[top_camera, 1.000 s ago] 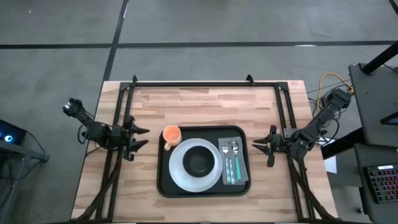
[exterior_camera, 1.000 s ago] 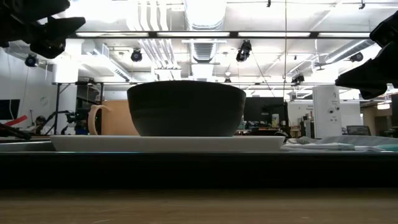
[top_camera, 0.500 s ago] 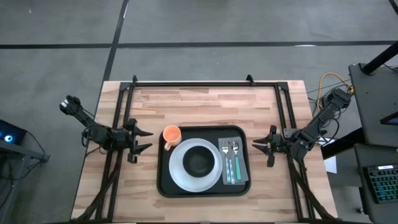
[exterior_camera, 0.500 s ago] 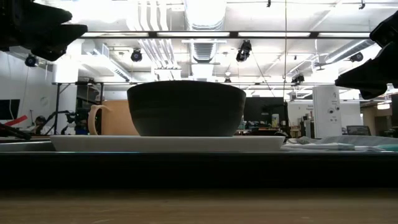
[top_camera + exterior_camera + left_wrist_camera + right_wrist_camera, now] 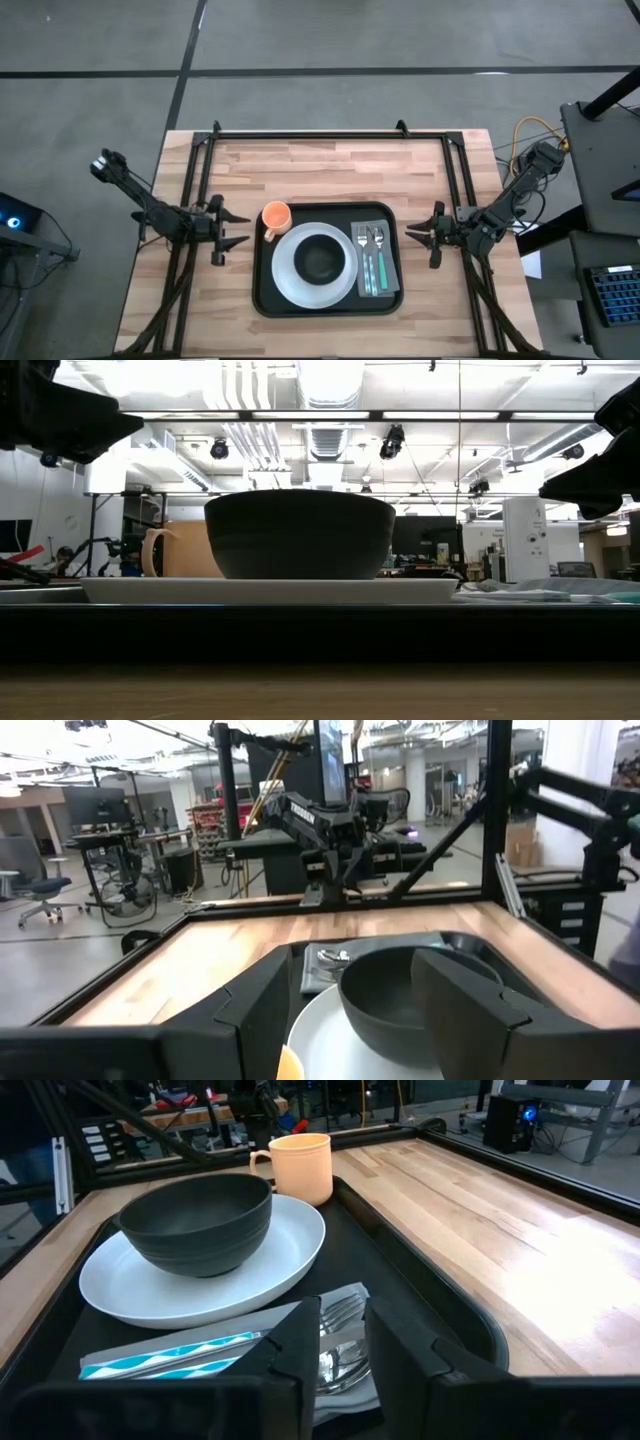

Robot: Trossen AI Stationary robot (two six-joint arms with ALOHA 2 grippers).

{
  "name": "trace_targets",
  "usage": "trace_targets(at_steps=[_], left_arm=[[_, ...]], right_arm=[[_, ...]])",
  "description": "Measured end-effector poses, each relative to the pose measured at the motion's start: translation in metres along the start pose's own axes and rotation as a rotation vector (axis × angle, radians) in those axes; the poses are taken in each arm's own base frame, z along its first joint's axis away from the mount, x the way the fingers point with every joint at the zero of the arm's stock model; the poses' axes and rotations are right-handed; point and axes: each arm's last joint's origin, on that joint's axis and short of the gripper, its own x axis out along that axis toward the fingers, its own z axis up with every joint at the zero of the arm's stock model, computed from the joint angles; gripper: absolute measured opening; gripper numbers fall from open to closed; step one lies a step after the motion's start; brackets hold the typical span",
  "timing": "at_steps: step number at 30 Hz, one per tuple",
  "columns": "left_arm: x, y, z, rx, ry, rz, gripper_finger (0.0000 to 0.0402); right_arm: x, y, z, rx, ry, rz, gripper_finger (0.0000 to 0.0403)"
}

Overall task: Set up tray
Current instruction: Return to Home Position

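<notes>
The tray point(image 5: 262, 292), frame centre, appears fully laid; left claw point(image 5: 244, 228) and right claw point(image 5: 415, 235) flank it, the left part open, the right nearly shut, both empty, clear to retract.

Tray point(image 5: 262, 300) black, plate point(image 5: 285, 272) plain white, bowl point(image 5: 321, 259) matte dark grey-black, cup point(image 5: 276, 215) orange, napkin point(image 5: 392, 260) grey, no print on any of them. Cutlery point(image 5: 372, 272) has teal-green handles and silver heads; table point(image 5: 330, 170) is light wood in lengthwise plank stripes, some paler, some browner, with a black frame point(image 5: 330, 134) round it. My left gripper point(image 5: 240, 230) and right gripper point(image 5: 415, 236) are both black, and the floor point(image 5: 100, 40) is grey crossed by dark lines.
</notes>
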Motion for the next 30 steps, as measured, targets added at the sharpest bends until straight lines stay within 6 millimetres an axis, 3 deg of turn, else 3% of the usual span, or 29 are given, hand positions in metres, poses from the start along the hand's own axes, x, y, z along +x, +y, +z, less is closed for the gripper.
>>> trace_targets(at_steps=[21,30], left_arm=[[0.0050,-0.0058,-0.0104,0.074,0.082,-0.011,0.0187],[0.0049,-0.0058,-0.0104,0.074,0.082,-0.011,0.0187]], right_arm=[[0.0000,0.0000,0.0000,0.000,0.000,0.000,0.0086],[0.0000,0.0000,0.0000,0.000,0.000,0.000,0.0074]])
